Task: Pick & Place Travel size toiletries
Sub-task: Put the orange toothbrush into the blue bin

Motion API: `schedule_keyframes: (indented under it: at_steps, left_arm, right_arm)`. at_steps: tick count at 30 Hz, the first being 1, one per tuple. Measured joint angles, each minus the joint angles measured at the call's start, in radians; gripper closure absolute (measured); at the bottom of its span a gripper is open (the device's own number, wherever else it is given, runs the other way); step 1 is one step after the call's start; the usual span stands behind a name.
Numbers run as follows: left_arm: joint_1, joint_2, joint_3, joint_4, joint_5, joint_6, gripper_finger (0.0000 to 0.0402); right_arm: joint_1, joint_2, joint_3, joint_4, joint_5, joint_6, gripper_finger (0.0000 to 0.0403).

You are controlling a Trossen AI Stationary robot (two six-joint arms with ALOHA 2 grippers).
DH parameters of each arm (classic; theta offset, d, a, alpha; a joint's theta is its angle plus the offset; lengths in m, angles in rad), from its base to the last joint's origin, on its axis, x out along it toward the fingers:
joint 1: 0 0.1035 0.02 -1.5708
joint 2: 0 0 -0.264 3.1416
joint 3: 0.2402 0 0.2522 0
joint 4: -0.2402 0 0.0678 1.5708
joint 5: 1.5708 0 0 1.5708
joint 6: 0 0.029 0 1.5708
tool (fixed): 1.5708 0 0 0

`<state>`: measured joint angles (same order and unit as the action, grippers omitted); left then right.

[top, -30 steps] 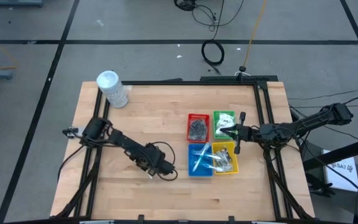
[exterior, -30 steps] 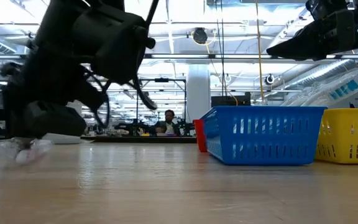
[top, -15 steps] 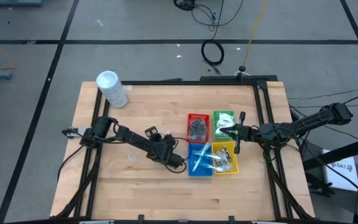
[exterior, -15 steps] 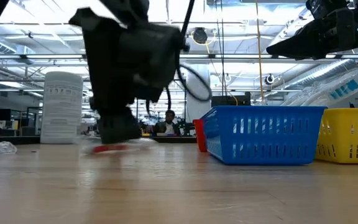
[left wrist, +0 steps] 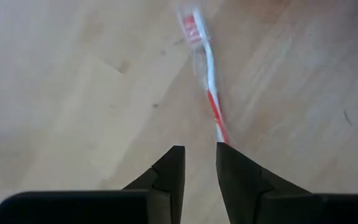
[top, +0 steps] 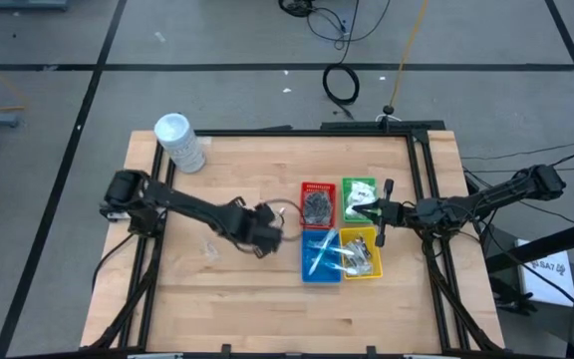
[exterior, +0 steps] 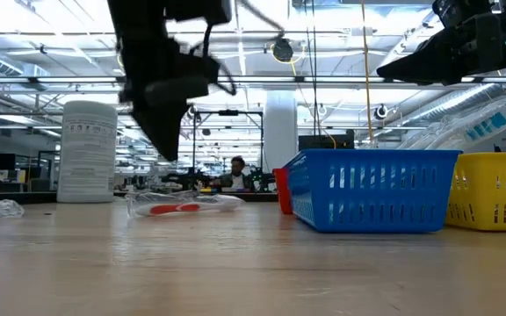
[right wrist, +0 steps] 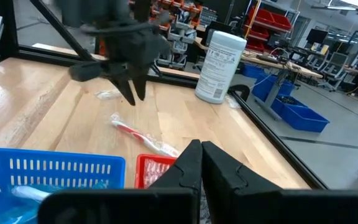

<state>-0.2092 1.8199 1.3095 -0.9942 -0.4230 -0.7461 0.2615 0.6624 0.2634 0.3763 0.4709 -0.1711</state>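
Overhead, the left hand (top: 267, 227) hangs over bare wood just left of the red tray (top: 317, 203) and blue tray (top: 320, 255), with open tabletop (top: 217, 299) toward the near and left edges; the white tub (top: 179, 143) stands at the far left corner. The right hand (top: 359, 211) sits above the green tray (top: 359, 194). Level with the tabletop, a clear-wrapped red-and-white toothbrush (exterior: 185, 205) lies flat, long axis crosswise, just left of the red tray, the left hand raised above it and apart. Past the left wrist, fingers (left wrist: 169, 171) stand slightly parted, grasping nothing, the toothbrush's handle end nearest them, its head pointing away. Past the right wrist, its fingers (right wrist: 188, 163) are pressed together, empty.
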Motion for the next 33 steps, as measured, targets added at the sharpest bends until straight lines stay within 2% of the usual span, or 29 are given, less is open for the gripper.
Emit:
schedule_keyframes:
  at_steps: [6, 10, 14, 26, 33]
  left_arm:
    - [0.142, -0.108, -0.287, 0.395, 0.292, -0.015, 0.0276]
    - [0.213, -0.113, -0.394, 0.574, 0.448, 0.000, 0.0247]
    - [0.233, -0.116, -0.430, 0.631, 0.444, -0.017, 0.0226]
    - [0.200, -0.088, -0.432, 0.636, 0.414, 0.006, 0.0183]
    - [0.193, -0.033, -0.427, 0.645, 0.373, -0.067, 0.0197]
  right_arm:
    - [0.000, 0.000, 0.000, -0.003, 0.000, 0.000, 0.0403]
    - [0.000, 0.000, 0.000, -0.002, 0.000, 0.001, 0.0403]
    - [-0.001, 0.000, 0.000, 0.000, 0.000, 0.000, 0.0403]
    - [-0.050, 0.000, 0.000, -0.030, 0.000, 0.004, 0.0403]
    - [-0.059, 0.000, 0.000, -0.031, 0.000, 0.021, 0.0403]
